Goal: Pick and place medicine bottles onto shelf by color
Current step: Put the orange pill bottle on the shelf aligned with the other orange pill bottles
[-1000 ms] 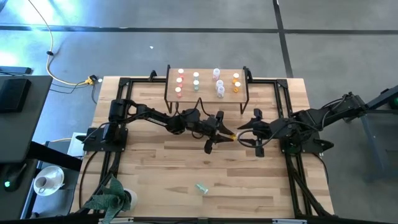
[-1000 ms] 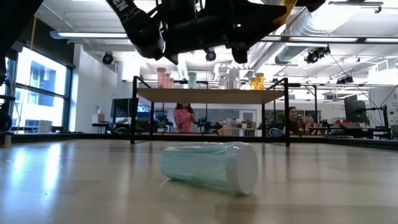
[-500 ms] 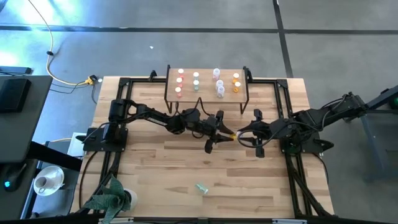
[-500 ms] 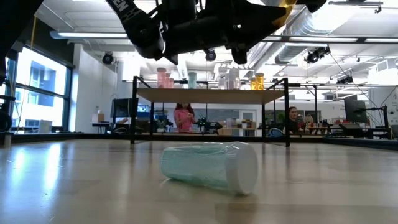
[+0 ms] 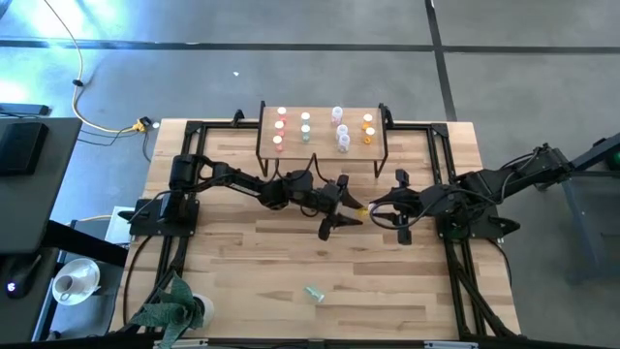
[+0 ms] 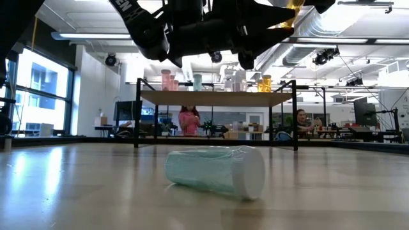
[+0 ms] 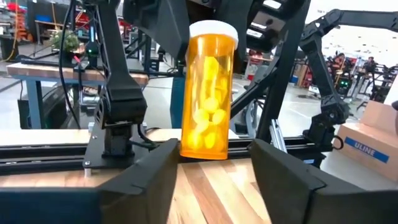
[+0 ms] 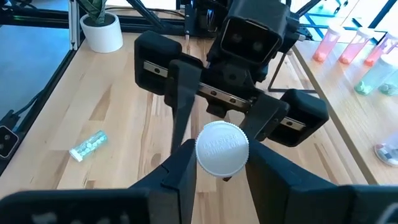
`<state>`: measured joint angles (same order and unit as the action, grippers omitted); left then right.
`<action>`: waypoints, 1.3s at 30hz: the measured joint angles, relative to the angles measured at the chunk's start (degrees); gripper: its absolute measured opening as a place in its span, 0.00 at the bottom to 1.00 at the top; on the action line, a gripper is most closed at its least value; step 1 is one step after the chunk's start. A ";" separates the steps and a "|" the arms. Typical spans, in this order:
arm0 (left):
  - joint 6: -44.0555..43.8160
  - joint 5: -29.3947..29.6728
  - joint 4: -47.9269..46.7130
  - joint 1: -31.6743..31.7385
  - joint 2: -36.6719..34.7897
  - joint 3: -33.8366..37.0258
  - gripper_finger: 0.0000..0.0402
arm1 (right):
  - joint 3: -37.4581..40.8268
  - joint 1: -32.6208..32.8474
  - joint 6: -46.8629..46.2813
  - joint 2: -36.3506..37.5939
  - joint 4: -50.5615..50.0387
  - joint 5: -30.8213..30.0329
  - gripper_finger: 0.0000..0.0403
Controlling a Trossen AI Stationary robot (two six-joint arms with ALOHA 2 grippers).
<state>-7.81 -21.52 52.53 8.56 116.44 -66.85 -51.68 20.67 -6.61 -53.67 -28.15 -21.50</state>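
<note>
Fingers (image 8: 186, 168) of the right gripper (image 8: 222, 163) pinched an orange bottle (image 7: 207, 90) just below its white cap (image 8: 222, 148), holding it in the air above the middle of the table (image 5: 252, 262). The left gripper (image 7: 211, 165) faced it from the other side with its jaws spread wider than the bottle; in the left wrist view its two dark fingers (image 7: 146, 177) stood apart on either side of the bottle's base, and contact with the bottle could not be made out. In the high view the two grippers met nose to nose in front of the shelf (image 5: 320, 145), the left gripper (image 5: 336, 206) reaching from the left arm's side and the right gripper (image 5: 373, 210) from the right, with the orange bottle (image 5: 356, 207) showing as a small yellow spot between them.

Behind them the shelf stood at the far edge of the table, carrying bottles in groups: pink ones (image 5: 281, 126) at the left end, pale green ones (image 5: 305, 126) beside them, clear ones (image 5: 341, 131) next, and orange ones (image 5: 368, 128) at the right end. One green bottle (image 6: 214, 171) lay on its side on the table near the front edge, well apart from both arms. A potted plant (image 5: 179, 305) stood at the table's front left corner. In the low view people (image 6: 188, 121) showed in the room beyond the shelf.
</note>
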 joint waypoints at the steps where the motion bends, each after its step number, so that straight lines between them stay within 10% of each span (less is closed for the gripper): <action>1: 0.02 0.00 -0.04 0.09 0.00 0.00 0.50 | 0.00 0.00 -0.02 0.00 -0.18 0.00 0.27; 24: 2.65 0.09 -11.23 5.24 -0.22 0.00 0.57 | -1.66 -0.63 1.72 0.08 -1.21 -15.32 0.26; 39: 13.93 8.56 -36.98 4.67 -14.45 0.00 0.57 | -9.92 -16.18 -0.23 0.07 -5.20 -19.74 0.26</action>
<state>6.12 -12.95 15.56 13.23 101.99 -66.85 -61.60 4.48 -6.84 -53.60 -33.35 -41.24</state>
